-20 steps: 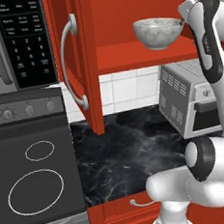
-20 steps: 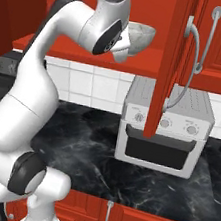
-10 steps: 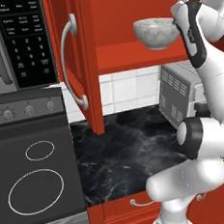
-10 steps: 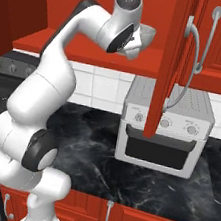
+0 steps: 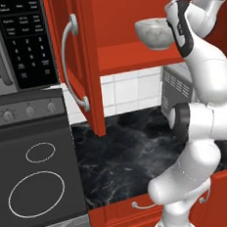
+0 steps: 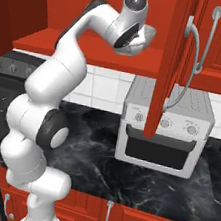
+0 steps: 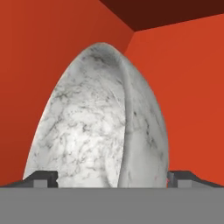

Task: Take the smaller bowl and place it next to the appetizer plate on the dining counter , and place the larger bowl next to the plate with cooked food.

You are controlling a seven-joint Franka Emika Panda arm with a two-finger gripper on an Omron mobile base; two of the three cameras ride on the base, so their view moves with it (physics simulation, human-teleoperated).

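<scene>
Reached up high into the open red cupboard (image 5: 129, 50), with the gripper (image 7: 112, 177) right at the larger bowl (image 5: 154, 33). Fingers (image 7: 41, 178) spread as wide as they go, one on each side of the bowl's rim, with the bowl filling the space between them. Could not tell for sure whether the fingers touched the bowl or only stood just beside it. Seen from the hand, sat straight ahead and very close, the grey-white marbled bowl (image 7: 100, 122) turned on its side in that picture, its hollow inside facing left and its thin rim running up the middle. Stood on the red shelf (image 6: 91, 54) inside the cupboard, with red walls behind it and to both sides of the hand. From the left base view, showed just to the left of the hand, touching or nearly touching the white wrist, its round bottom pointing down. From the right base view, peeked out (image 6: 144, 37) just past the hand, mostly hidden by the arm. Below the hand, well apart, lay the black marble counter (image 5: 124, 158) with a white toaster oven (image 6: 165, 131) on it. An open red cupboard door (image 5: 78, 60) with a curved silver handle hung off to the left of the hand in the left base view. Farther left and lower stood a stove (image 5: 33, 182) with round rings on top, and a microwave (image 5: 10, 42) above it.
</scene>
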